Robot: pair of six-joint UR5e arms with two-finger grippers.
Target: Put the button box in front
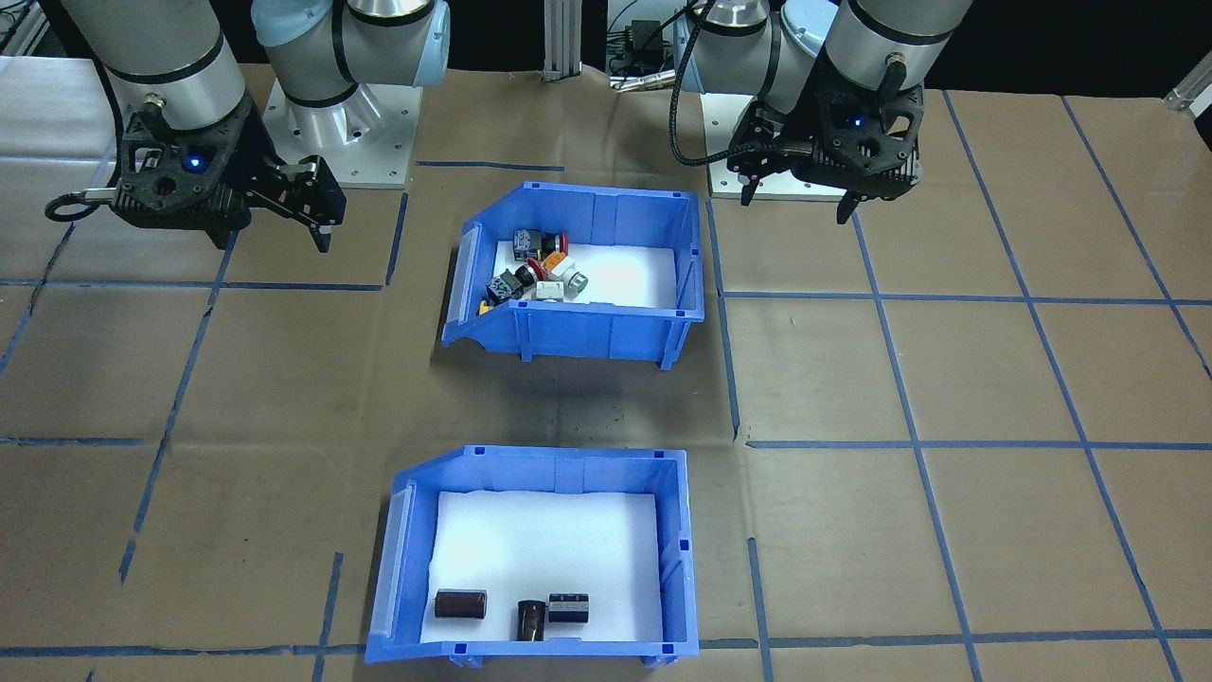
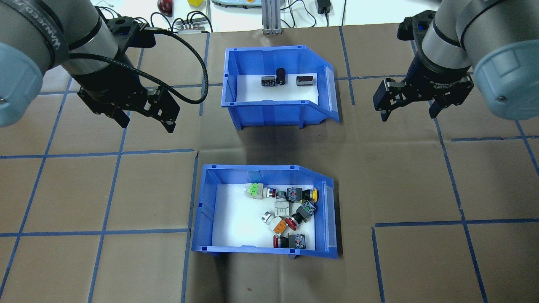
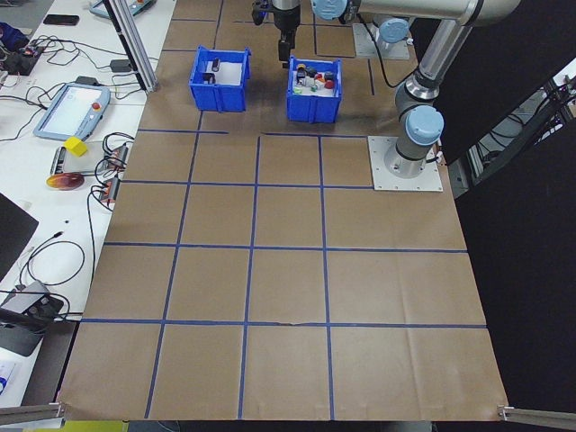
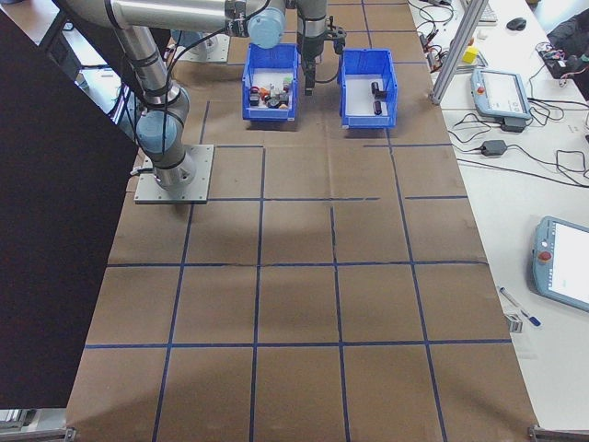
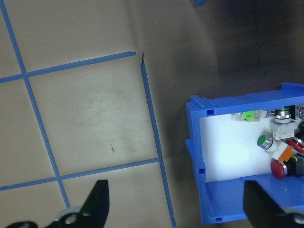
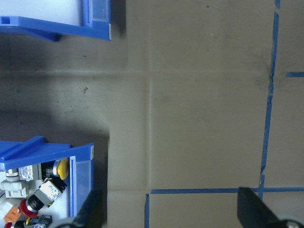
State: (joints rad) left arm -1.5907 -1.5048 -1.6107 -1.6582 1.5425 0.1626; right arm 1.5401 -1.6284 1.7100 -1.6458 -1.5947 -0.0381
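Note:
The button box (image 2: 261, 249) is a blue bin with a white foam floor that holds several red, yellow, orange and green push buttons (image 2: 290, 210). It stands mid-table on the robot's side (image 1: 597, 332). My left gripper (image 2: 147, 125) hovers open and empty to the box's far left; in the left wrist view the box corner (image 5: 232, 204) lies at lower right. My right gripper (image 2: 407, 116) hovers open and empty to the far right; in the right wrist view the box's sloped lip (image 6: 80, 183) is at lower left.
A second blue bin (image 2: 269, 112) with dark cylinders (image 2: 281, 76) stands farther from the robot, directly beyond the button box. Brown paper with a blue tape grid (image 2: 109, 191) covers the table. An aluminium post (image 2: 269, 17) rises at the far edge. Arm base plates (image 1: 346, 142) sit behind.

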